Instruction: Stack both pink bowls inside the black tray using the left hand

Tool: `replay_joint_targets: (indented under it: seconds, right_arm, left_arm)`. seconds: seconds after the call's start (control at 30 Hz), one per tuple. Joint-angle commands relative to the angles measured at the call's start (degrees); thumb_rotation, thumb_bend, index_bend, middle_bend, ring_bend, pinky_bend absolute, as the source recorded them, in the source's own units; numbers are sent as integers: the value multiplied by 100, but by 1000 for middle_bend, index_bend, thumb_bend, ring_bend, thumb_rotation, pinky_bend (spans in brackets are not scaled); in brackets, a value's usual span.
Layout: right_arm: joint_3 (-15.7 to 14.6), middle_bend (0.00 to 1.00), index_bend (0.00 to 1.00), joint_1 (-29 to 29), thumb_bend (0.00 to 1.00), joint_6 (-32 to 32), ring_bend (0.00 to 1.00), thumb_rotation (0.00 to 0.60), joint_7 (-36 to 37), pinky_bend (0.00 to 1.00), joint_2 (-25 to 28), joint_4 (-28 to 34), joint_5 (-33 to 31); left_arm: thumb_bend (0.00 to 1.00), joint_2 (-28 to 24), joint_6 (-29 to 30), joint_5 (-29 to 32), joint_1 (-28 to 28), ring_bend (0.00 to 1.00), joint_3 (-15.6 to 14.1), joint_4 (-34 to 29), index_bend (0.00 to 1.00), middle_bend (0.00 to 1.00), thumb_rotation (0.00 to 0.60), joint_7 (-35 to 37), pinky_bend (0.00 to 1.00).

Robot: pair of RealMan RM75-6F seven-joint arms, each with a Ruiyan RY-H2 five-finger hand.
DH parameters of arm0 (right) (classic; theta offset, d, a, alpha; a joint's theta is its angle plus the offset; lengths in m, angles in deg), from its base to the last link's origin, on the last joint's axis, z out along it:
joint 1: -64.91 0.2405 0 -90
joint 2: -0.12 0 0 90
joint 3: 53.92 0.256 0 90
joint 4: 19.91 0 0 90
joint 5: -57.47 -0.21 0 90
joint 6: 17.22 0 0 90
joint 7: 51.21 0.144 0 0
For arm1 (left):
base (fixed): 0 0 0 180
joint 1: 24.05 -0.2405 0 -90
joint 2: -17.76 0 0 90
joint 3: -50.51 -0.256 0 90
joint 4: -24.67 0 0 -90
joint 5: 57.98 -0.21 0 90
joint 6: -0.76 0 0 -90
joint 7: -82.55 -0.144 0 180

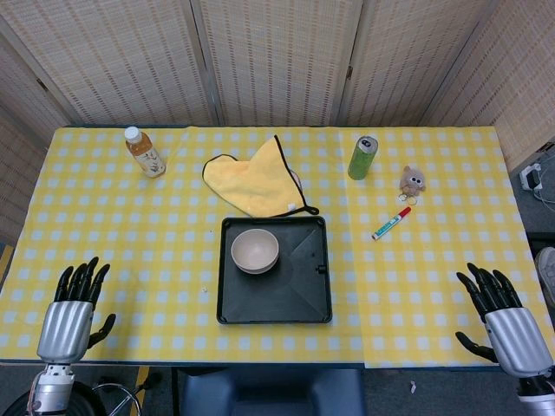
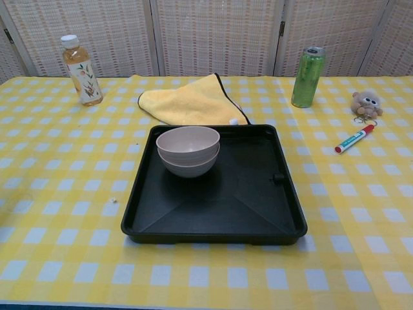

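Note:
Two pink bowls [image 1: 255, 250] [image 2: 188, 150] sit nested one inside the other in the back left part of the black tray [image 1: 295, 295] [image 2: 239, 213], near the table's middle. My left hand [image 1: 69, 314] hangs at the table's front left corner, far from the tray, fingers spread and holding nothing. At the front right edge my right hand [image 1: 505, 316] is likewise spread and empty. The chest view shows neither hand.
A yellow cloth [image 1: 258, 183] [image 2: 190, 101] lies just behind the tray. A tea bottle [image 1: 144, 152] [image 2: 80, 61] stands back left, a green can [image 1: 362, 157] [image 2: 307, 77] back right. A small plush toy [image 1: 412, 182] [image 2: 365, 103] and a red-blue marker [image 1: 391, 223] [image 2: 354, 139] lie to the right.

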State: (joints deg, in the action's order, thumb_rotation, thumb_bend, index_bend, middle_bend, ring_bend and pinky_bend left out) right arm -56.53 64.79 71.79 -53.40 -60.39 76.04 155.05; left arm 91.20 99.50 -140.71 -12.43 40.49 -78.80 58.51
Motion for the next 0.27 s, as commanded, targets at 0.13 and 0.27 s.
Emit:
replay_joint_targets:
  seconds: [0.13,0.27]
  right_arm:
    - [40,0,0,39,214,-126,0,600,-197,0,-87,40,-118]
    - [33,0,0,18,214,-140,0,600,-219,0,-86,29,-182]
  left_arm:
    - [321,-261,119,-204,-560,0,-173,473,48,0,600,422,0]
    - [322,-284,-54,-281,-551,0,-22,505,48,0,600,508,0]
